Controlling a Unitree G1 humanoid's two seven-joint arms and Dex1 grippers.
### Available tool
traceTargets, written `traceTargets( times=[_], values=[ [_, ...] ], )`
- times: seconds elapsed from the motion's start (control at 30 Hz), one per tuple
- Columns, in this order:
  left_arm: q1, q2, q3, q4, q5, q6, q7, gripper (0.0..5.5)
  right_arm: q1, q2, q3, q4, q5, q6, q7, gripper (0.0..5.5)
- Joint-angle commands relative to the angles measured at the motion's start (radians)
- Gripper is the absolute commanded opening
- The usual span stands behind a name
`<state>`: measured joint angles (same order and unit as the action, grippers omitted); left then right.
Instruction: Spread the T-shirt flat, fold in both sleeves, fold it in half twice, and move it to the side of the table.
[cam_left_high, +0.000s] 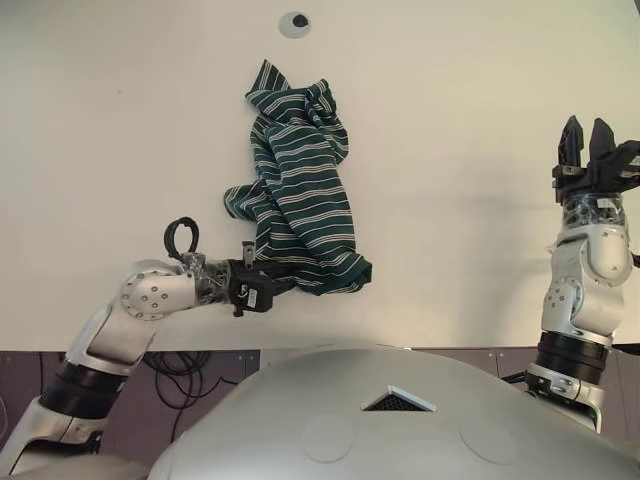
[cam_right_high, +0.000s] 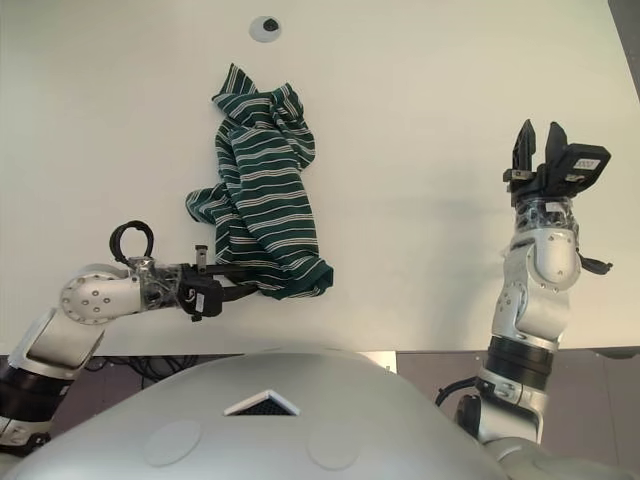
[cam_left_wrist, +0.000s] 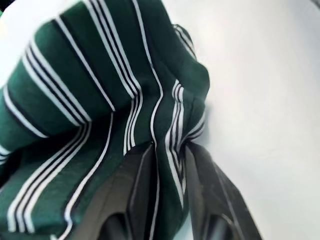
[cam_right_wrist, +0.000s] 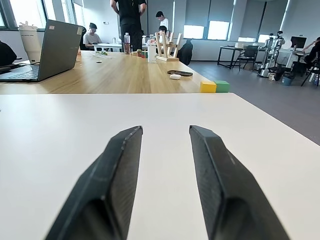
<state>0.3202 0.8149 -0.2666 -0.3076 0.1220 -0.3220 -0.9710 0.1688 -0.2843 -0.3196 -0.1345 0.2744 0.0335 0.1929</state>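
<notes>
Green knit cloth crossed by thin white stripes makes up the T-shirt (cam_left_high: 300, 190), which lies crumpled in a long heap a little to the left of the middle of the white table (cam_left_high: 480, 200). Its long axis runs away from the robot. The narrow, pointed far end aims at a small grey round disc (cam_left_high: 294, 23) set in the tabletop, perhaps a cable port, though it is too small to be sure. The broader near end leans slightly toward the robot's right and stops short of the table's near edge. The fabric is soft and deeply folded, its stripes bending over ridges and hollows. One rumpled flap (cam_left_high: 240, 200), maybe a sleeve, sticks out on the left side.

At the near end the left gripper (cam_left_wrist: 167, 150) comes in low from the left, and its two dark, smooth fingers (cam_left_wrist: 140, 190) are pinched narrowly on a fold of the shirt's hem.

Well off to the right, the right gripper (cam_left_high: 587, 135) is held above bare tabletop, apart from the shirt. Its black tapered fingers (cam_right_wrist: 115, 175) stand parted with a clear gap and nothing between them.

Beyond the white table stands a wooden table (cam_right_wrist: 125, 75) with a grey laptop (cam_right_wrist: 47, 50), plus a yellow block (cam_right_wrist: 208, 87) and a green block (cam_right_wrist: 222, 86) touching side by side.
</notes>
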Motion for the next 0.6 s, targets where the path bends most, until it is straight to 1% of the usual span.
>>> traceTargets(
  times=[0.03, 0.07, 0.13, 0.3, 0.33, 0.37, 0.43, 0.47, 0.6],
  values=[
    [0.006, 0.013, -0.020, 0.017, 0.007, 0.006, -0.003, 1.10, 0.004, 0.007, 0.004, -0.011, -0.004, 0.010, 0.003, 1.74],
    [0.006, 0.014, -0.022, 0.015, 0.003, 0.008, -0.004, 1.10, 0.007, 0.006, 0.004, -0.013, -0.003, 0.011, 0.003, 1.74],
    [0.012, 0.024, -0.027, 0.009, -0.007, 0.017, -0.015, 0.80, 0.009, 0.004, 0.005, -0.017, -0.001, 0.014, 0.003, 1.74],
    [0.027, 0.066, 0.006, -0.044, -0.094, 0.063, -0.048, 0.80, 0.013, 0.003, 0.006, -0.019, -0.002, 0.017, 0.002, 1.74],
    [0.024, 0.068, 0.006, -0.048, -0.101, 0.070, -0.050, 0.62, 0.013, 0.003, 0.006, -0.019, -0.003, 0.018, 0.002, 1.74],
    [0.022, 0.066, 0.002, -0.048, -0.106, 0.080, -0.053, 0.58, 0.012, 0.003, 0.007, -0.018, -0.004, 0.018, 0.002, 1.74],
    [0.020, 0.058, -0.008, -0.045, -0.110, 0.096, -0.053, 0.15, 0.011, 0.003, 0.007, -0.018, -0.004, 0.018, 0.001, 1.74],
    [0.020, 0.054, -0.010, -0.044, -0.114, 0.104, -0.050, 0.04, 0.009, 0.002, 0.008, -0.018, -0.004, 0.019, 0.001, 1.74],
    [-0.012, 0.016, 0.013, -0.047, -0.182, 0.162, -0.032, 0.04, 0.008, 0.004, 0.010, -0.017, -0.006, 0.018, -0.001, 1.74]
  ],
)
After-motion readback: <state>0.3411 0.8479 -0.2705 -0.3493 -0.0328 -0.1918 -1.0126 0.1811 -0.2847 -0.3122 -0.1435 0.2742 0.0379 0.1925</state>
